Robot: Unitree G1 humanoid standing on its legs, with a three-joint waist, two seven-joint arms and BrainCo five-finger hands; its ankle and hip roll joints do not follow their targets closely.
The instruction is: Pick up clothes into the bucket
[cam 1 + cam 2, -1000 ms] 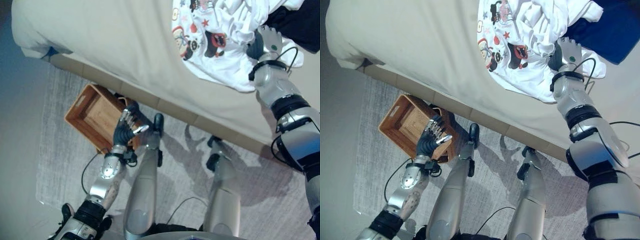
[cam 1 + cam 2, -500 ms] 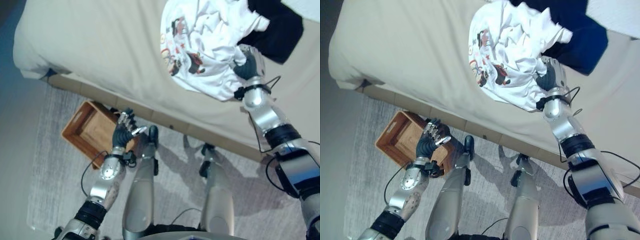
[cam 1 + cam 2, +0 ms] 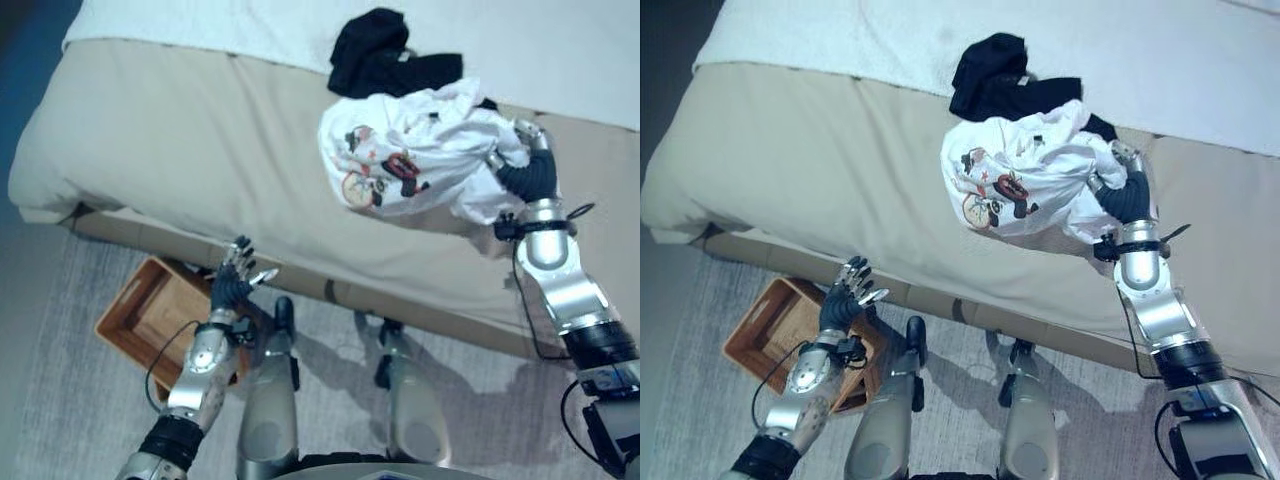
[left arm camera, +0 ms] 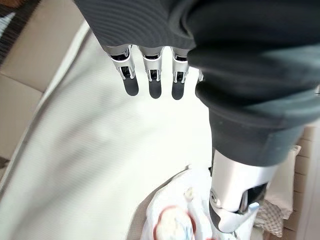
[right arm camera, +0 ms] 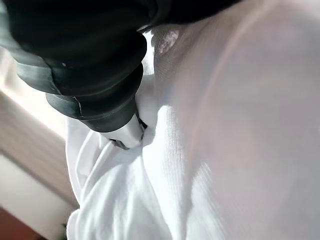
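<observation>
A white shirt with cartoon prints [image 3: 415, 165] hangs bunched from my right hand [image 3: 527, 172], whose fingers are curled into the cloth [image 5: 165, 165] above the beige bed cover [image 3: 180, 150]. A dark garment [image 3: 385, 58] lies crumpled on the bed just beyond the shirt. The bucket is a brown wooden crate [image 3: 135, 318] on the floor by the bed's near edge. My left hand [image 3: 236, 281] is raised beside the crate's right corner, its fingers [image 4: 151, 77] straight and holding nothing.
The bed's beige edge [image 3: 940, 300] runs between the shirt and the crate. A white sheet [image 3: 200, 25] covers the far part of the bed. A grey rug [image 3: 70, 420] lies under the crate.
The camera has tilted up towards the bed. My right hand has gathered the white shirt and raised it off the cover. The left hand stays open by the crate.
</observation>
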